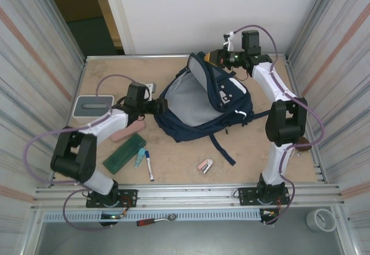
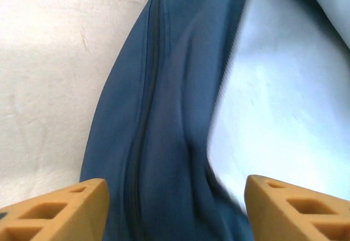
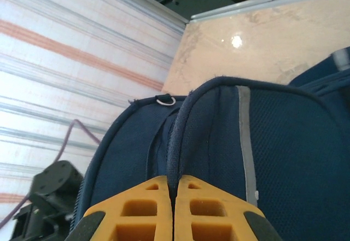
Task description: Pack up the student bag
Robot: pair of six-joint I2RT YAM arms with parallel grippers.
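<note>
The student bag [image 1: 230,95], navy with a grey lining [image 1: 193,102], lies open in the middle of the table. My left gripper [image 1: 159,106] is at its left rim. In the left wrist view that gripper [image 2: 175,189] is open, its orange fingers [image 2: 65,211] straddling the navy zipper edge [image 2: 158,121] without pinching it; the lining [image 2: 273,104] lies to the right. My right gripper [image 1: 218,55] holds the raised flap at the bag's far end. In the right wrist view it [image 3: 174,183] is shut on the flap's navy piped edge [image 3: 180,131].
A grey-white box [image 1: 93,106] stands at the left. In front of the bag lie a pink block [image 1: 127,131], a green case [image 1: 124,152], a marker [image 1: 149,165] and a small pink-white item [image 1: 205,165]. Striped walls close both sides.
</note>
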